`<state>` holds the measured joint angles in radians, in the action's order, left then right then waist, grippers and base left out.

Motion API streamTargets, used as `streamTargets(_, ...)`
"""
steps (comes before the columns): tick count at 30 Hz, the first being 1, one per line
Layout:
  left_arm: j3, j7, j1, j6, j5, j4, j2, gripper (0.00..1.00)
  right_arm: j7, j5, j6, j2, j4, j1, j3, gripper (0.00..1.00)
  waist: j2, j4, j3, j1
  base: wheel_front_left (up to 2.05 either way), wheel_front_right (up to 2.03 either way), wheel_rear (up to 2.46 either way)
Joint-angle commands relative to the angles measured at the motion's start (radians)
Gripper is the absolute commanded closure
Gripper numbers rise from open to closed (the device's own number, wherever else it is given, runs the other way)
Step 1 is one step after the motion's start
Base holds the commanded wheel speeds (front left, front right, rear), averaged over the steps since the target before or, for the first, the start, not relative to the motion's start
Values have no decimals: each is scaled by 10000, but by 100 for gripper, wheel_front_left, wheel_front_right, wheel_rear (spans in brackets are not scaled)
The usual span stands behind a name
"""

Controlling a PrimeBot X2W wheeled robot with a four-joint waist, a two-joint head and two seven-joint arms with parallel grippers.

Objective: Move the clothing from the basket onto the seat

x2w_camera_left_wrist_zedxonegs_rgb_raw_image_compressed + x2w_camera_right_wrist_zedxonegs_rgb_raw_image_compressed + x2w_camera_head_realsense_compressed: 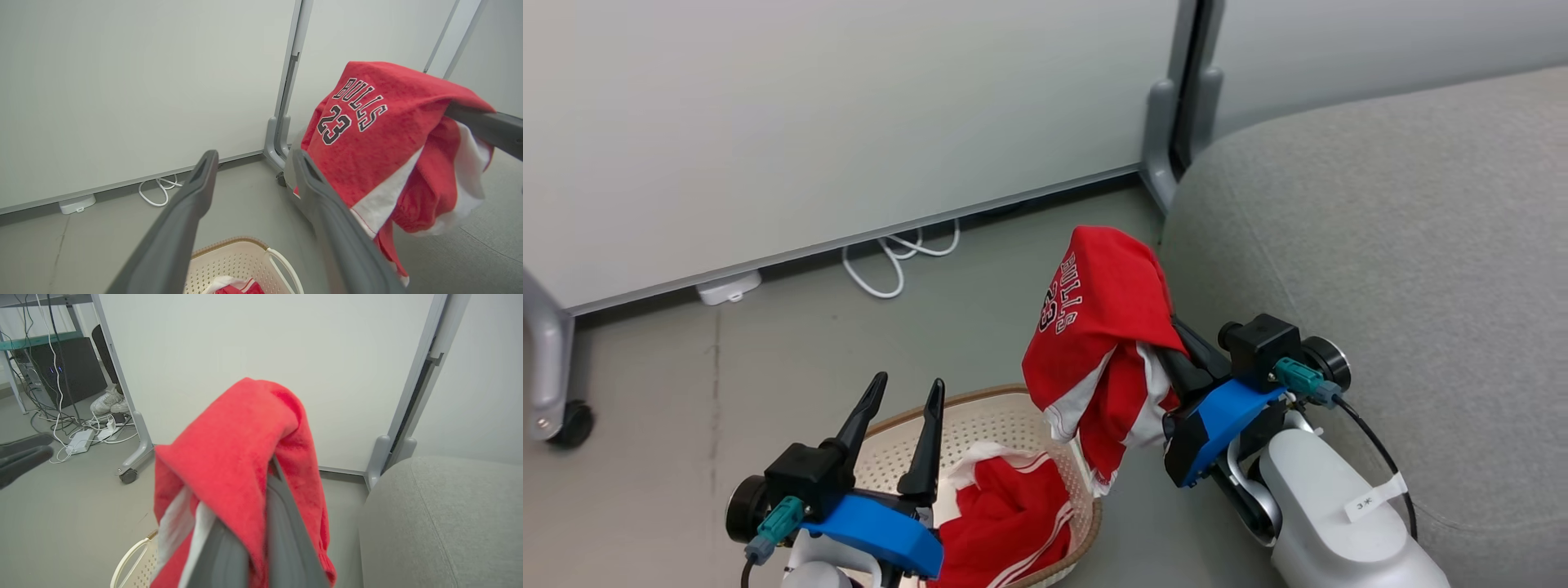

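A red "BULLS 23" jersey point(1094, 318) hangs in the air between the basket and the seat, draped over my right gripper point(1180, 347), which is shut on it. In the right wrist view the jersey point(237, 465) covers that gripper's point(257, 539) fingertips. A second red garment point(1013, 514) with white stripes lies in the cream basket point(980, 402) on the floor. My left gripper point(908, 384) is open and holds nothing above the basket's left part. The left wrist view has its open fingers point(196, 183), the jersey point(367, 143) and the basket point(229, 261). The grey seat point(1380, 245) lies to the right.
White partition panels stand behind, with grey legs on castors point(572, 420) and a post point(1168, 139) at the seat's corner. A white cable point(890, 261) and an adapter point(727, 287) lie by the panel. Past the panel are a person's shoes point(108, 404) and loose cables point(81, 433).
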<state>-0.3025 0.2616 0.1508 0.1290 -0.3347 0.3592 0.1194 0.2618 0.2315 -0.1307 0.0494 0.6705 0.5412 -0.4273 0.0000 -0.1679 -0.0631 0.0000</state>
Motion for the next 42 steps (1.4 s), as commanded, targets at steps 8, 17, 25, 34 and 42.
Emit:
streamTargets(8,-129,51,320,21,-46,-77,86,0,46,-42,-1,18,-138,-59,148,100,0,-1336,-255,0,0,0,0)
streamTargets(17,-169,49,411,21,-56,-131,154,0,45,-18,-1,13,-303,-165,456,100,0,-2605,-476,0,0,0,0)
streamTargets(25,-171,49,478,21,-5,-193,217,0,43,72,-1,10,-428,-283,522,100,0,-3512,-600,0,0,0,0)
streamTargets(34,-586,50,815,21,-77,-67,227,0,43,-136,-1,10,-521,-415,967,100,0,-3809,-725,0,0,0,0)
streamTargets(42,-815,50,934,22,-180,57,236,0,43,-264,-1,8,-651,-545,1163,100,0,-3817,-746,0,0,0,0)
